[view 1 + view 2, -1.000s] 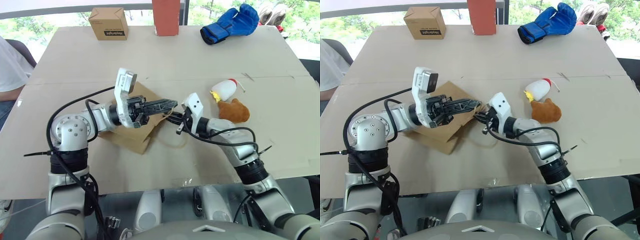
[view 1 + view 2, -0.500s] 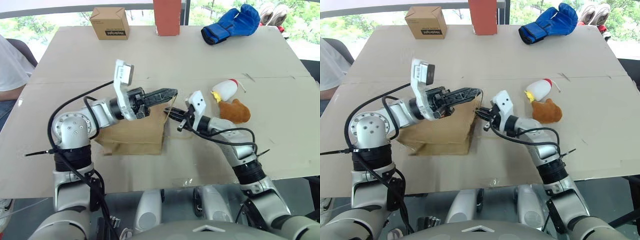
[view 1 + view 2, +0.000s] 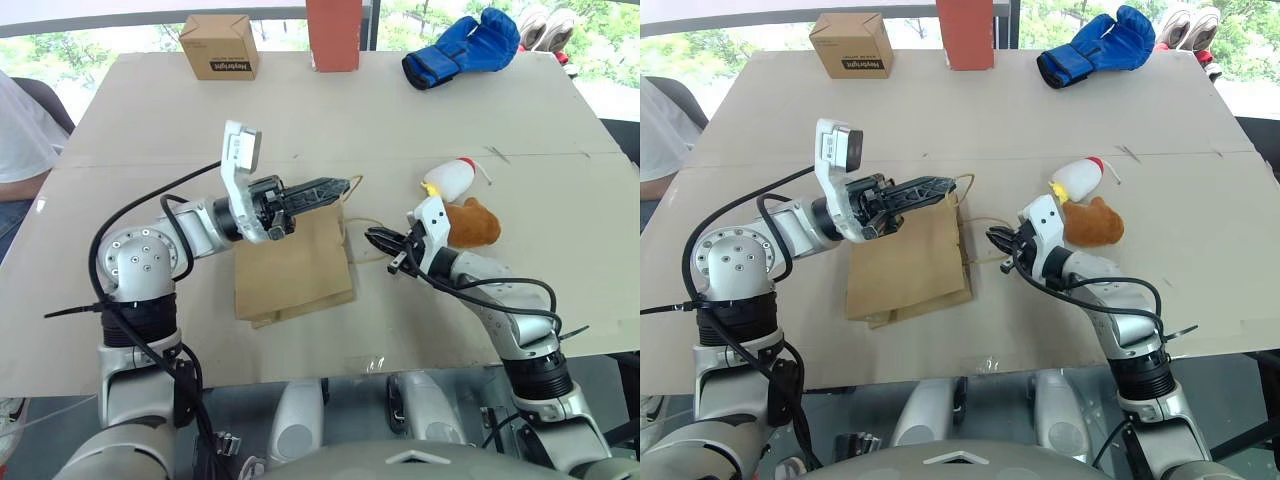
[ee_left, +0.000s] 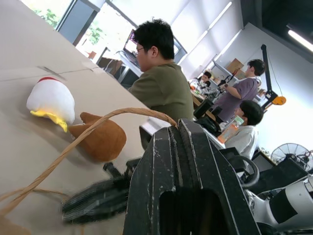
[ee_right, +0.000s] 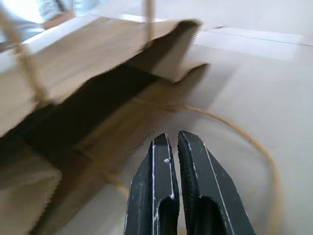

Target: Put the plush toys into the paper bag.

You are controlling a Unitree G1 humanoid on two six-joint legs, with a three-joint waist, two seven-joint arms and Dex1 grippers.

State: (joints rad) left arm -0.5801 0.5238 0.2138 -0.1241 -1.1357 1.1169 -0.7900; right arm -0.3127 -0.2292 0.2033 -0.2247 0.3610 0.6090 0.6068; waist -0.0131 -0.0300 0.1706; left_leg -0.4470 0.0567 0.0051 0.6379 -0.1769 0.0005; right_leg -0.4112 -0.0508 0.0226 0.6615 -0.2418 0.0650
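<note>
The paper bag point(image 3: 293, 268) lies on the desk point(image 3: 150, 120) between the two arms, its mouth turned toward the right gripper point(image 3: 378, 239). The left gripper point(image 3: 335, 186) has its fingers pressed together on the bag's upper edge by one twisted handle point(image 3: 352, 187), holding that edge up so the mouth gapes. The other handle point(image 3: 368, 240) lies in a loop on the desk just in front of the right gripper, whose fingers are together and hold nothing. In the right wrist view the bag's opening point(image 5: 83, 105) looks dark, and what can be seen of the inside holds nothing.

The two plush toys sit on the desk just beyond the right gripper, outside the bag. The white plush toy point(image 3: 450, 179) lies with its long axis slanting, red tip away from the robot and yellow end toward the bag. The orange-brown plush toy point(image 3: 470, 222) touches it on the near side, just beside the right wrist.
</note>
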